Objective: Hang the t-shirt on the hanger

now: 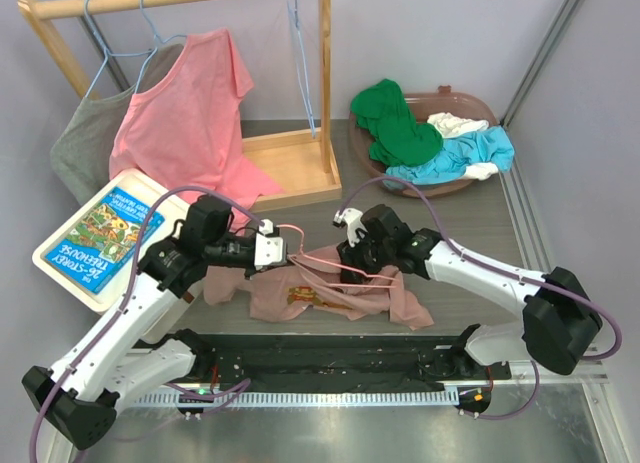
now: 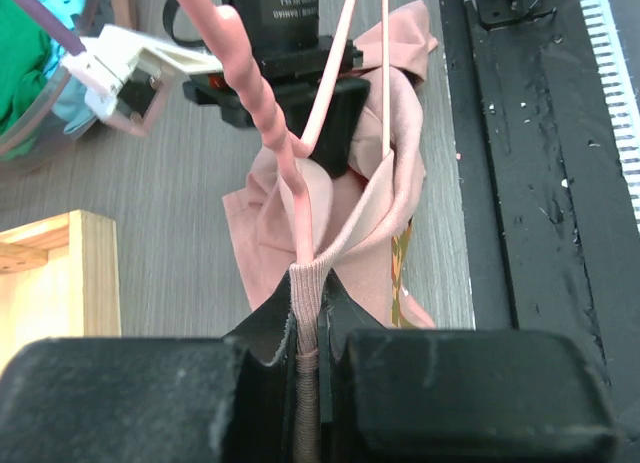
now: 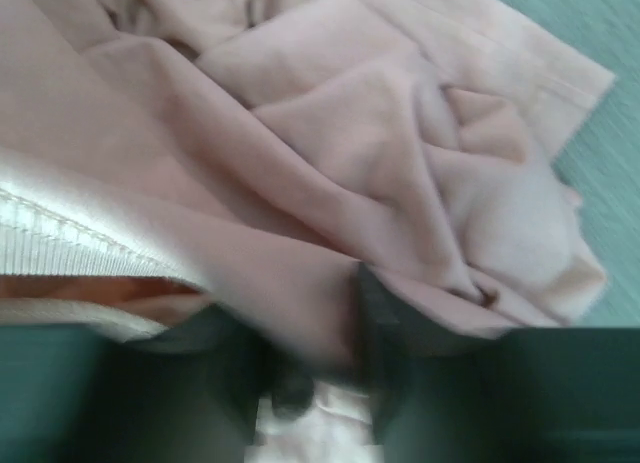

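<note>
The dusty mauve t-shirt point(image 1: 335, 295) lies crumpled on the table between the arms, its chest print point(image 1: 303, 296) partly showing. The thin salmon-pink hanger point(image 1: 322, 265) lies across its upper part, between the two grippers. My left gripper point(image 1: 283, 247) is shut on the shirt's ribbed collar point(image 2: 306, 283), and the hanger's wire point(image 2: 262, 103) runs down into that pinch. My right gripper point(image 1: 352, 259) faces it from the right and is closing on a fold of the t-shirt point(image 3: 400, 163). Its fingers point(image 3: 380, 318) are half buried in cloth, and that view is blurred.
A wooden rack point(image 1: 300, 163) stands at the back left with a coral-pink shirt point(image 1: 185, 123), a grey shirt point(image 1: 85, 148) and light blue hangers point(image 1: 302, 63). A book point(image 1: 105, 238) lies on the left. A brown basket point(image 1: 475, 108) of clothes is at the back right. A black mat point(image 1: 330, 358) runs along the near edge.
</note>
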### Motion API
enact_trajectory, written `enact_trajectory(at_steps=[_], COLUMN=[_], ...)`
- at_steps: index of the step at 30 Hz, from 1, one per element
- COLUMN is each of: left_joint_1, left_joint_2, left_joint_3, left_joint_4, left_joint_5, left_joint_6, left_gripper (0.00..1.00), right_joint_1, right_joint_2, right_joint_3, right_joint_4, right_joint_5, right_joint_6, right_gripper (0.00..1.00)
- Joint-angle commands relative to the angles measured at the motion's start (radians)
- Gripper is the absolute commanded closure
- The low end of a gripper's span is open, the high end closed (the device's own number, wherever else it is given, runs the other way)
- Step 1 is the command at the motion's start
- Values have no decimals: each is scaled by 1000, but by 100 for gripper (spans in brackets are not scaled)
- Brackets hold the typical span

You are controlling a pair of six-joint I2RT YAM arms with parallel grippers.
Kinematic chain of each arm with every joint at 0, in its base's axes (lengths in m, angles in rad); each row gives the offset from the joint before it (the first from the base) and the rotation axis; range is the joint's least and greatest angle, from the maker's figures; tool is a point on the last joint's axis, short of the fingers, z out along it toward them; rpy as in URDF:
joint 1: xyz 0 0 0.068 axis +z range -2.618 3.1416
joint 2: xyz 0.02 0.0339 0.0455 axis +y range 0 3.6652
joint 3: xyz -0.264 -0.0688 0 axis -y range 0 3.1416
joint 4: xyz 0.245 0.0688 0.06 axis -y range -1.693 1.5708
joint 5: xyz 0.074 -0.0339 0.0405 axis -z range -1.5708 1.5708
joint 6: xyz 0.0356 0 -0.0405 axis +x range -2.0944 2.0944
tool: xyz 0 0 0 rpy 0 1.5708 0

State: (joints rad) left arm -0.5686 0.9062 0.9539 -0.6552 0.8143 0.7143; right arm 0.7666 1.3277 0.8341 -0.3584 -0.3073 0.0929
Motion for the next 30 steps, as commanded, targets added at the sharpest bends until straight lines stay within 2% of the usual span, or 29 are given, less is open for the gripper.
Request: enact_trajectory(at_steps=[1,2,7,9,12,17,22,25,27,30], left_joint_1=[-2,-2,48,67,78,93,95,93,75,-3], left_joint_2=[-44,-49,-79,-102,-135,-96,-41,-13,22,107], left_joint_3=[22,13,-13,-64,-105,-110,-110,-93,-77,11], left_joint_4=[23,17,26,89,108,7,12,2,-18,-55], left_joint_5=[-20,-53,-171,-282,-368,-412,-501,-469,-461,-457], left_joint_6=[0,8,1,0,86,186,208,241,260,202], left_gripper=[100,100,100,100,100,100,100,100,100,100], right_joint_1=[-77,-96,-233,-271,-289,-332,-372,-372,-372,-371], right_joint_2=[-58,-64,-105,-127,-127,-125,-145,-160,-154,-125], right_joint_3=[13,14,20,26,45,65,105,140,198,293], right_joint_4=[-48,-75,-155,-165,-195,-253,-347,-375,-384,-407], right_joint_5=[39,33,-48,-72,-84,-104,-193,-257,-333,-420], right_joint_6=[-54,-65,-145,-171,-208,-280,-357,-387,-392,-380], right_gripper=[90,99,99,99,99,99,99,99,99,98])
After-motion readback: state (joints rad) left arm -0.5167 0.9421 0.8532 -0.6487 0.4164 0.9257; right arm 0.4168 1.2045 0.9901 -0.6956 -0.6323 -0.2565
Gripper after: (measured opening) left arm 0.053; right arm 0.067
